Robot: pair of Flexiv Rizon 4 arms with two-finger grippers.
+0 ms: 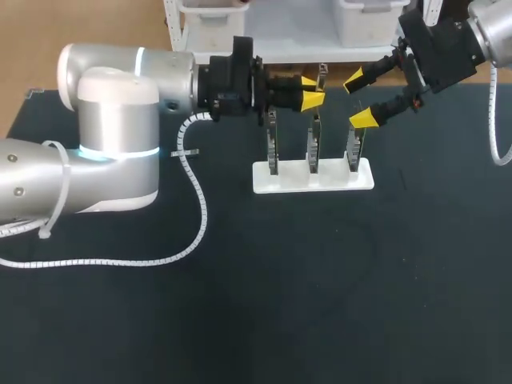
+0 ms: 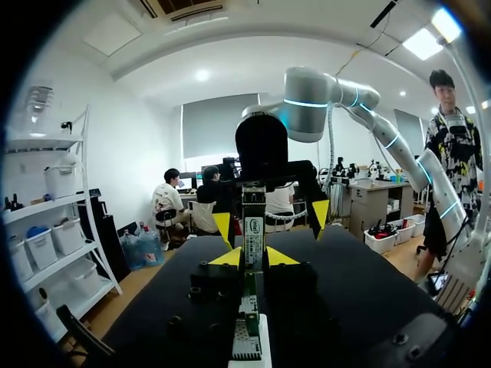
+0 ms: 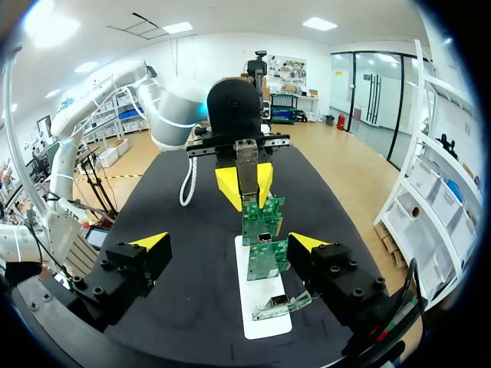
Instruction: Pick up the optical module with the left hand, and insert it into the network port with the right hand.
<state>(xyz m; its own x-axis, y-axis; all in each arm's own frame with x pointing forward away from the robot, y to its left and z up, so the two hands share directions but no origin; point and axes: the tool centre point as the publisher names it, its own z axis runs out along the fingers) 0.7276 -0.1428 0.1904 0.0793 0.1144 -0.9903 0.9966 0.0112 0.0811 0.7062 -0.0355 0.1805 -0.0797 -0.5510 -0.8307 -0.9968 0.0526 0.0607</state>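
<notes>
Left gripper (image 1: pixel 312 90), nearest, is being used to clamp the optical module (image 1: pixel 322 74) upright above the boards (image 1: pixel 314 140), while the wide-open right gripper (image 1: pixel 360 99) is being held just right of it.

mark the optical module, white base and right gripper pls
optical module (image 3: pixel 246 165): right wrist view, middle of its metal body.
white base (image 1: pixel 320 185): head view, bare front strip.
right gripper (image 1: pixel 360 99): head view, midway between its fingertips.

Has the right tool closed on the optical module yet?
No, the right tool stands wide open, and the optical module is gripped by the left tool.
</notes>
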